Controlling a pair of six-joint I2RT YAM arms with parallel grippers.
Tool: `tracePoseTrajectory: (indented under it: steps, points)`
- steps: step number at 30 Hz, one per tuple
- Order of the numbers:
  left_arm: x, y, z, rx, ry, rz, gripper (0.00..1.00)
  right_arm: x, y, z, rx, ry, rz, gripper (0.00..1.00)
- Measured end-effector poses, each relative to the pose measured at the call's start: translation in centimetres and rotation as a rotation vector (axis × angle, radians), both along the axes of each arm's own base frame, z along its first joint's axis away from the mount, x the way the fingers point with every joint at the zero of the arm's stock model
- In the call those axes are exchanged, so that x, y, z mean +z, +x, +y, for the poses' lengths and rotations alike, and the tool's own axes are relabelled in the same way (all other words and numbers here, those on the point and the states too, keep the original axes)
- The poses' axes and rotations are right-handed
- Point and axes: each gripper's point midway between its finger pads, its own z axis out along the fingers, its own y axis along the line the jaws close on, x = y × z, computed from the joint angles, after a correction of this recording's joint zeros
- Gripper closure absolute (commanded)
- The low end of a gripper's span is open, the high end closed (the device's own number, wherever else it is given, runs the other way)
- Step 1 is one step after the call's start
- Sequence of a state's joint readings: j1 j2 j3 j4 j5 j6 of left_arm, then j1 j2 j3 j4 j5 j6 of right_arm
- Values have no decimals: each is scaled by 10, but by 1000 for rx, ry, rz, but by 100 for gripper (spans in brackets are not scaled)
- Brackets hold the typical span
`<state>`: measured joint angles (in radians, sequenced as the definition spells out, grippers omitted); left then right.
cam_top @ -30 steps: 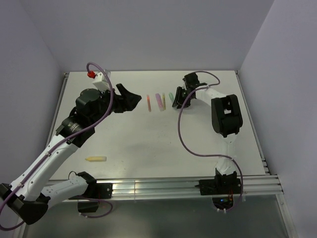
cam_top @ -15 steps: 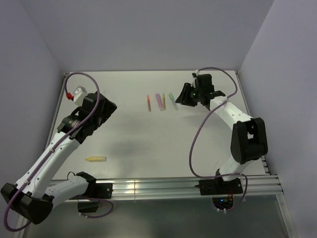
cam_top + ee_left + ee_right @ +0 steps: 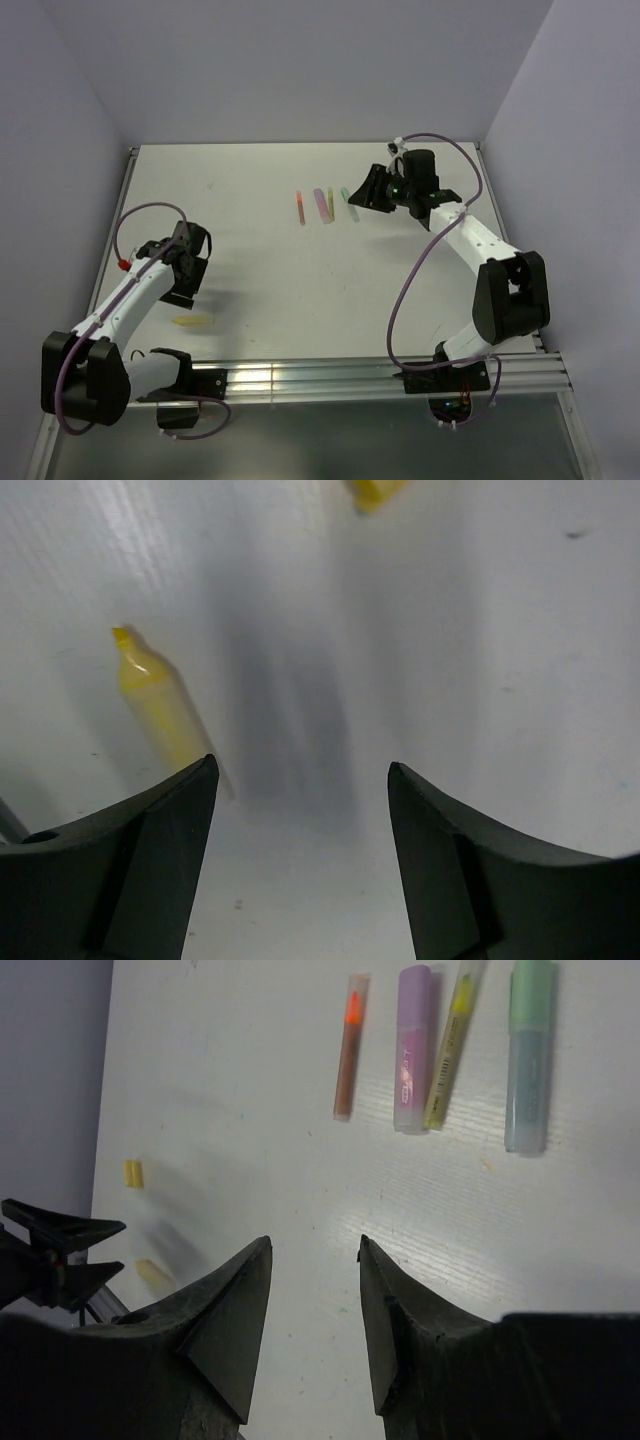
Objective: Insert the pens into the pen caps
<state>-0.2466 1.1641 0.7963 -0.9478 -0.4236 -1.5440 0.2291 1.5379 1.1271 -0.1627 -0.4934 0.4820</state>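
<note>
Pens, slim smooth plastic: four-pen row (image 3: 411, 1048) upper right of right wrist view; fifth, yellow wedge-tipped pen (image 3: 160, 705), upper left of left wrist view. One stubby yellow cap (image 3: 375, 492). Left gripper (image 3: 300, 770), right gripper (image 3: 315, 1245): jaws apart.

Wide bare table (image 3: 280, 280) across the near middle. Far middle: four pens (image 3: 325, 205) in a close row, narrow gaps. Near left gripper (image 3: 300, 780): yellow pen (image 3: 160, 705) just beside one finger, yellow cap (image 3: 375, 490) ahead; bare surface between jaws.
</note>
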Motion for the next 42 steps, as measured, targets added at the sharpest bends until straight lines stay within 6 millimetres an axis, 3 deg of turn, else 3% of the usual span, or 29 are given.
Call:
tracePoseTrajectory:
  steps: [3, 11, 19, 32, 35, 41, 42]
  points:
    - [-17, -17, 12, 80, -9, 68, 25, -1, -1, 1, 8, 7, 0, 52]
    - [-37, -41, 26, 185, -28, 144, 27, 3, 1, 3, 7, 28, -8, 52]
    - [-36, -46, 29, 196, -28, 150, 28, 1, 0, 4, 11, 39, -5, 52]
    - [-54, -60, 30, 200, -22, 190, 33, 2, -2, 6, 23, 47, -4, 52]
    - [-60, -58, 28, 199, -32, 200, 38, 2, -3, 6, 26, 49, -3, 52]
    - [-69, -59, 26, 188, -40, 225, 63, 2, -3, 7, 27, 50, -3, 52]
    - [-69, -59, 25, 182, -40, 229, 74, 2, -3, 7, 28, 50, -4, 52]
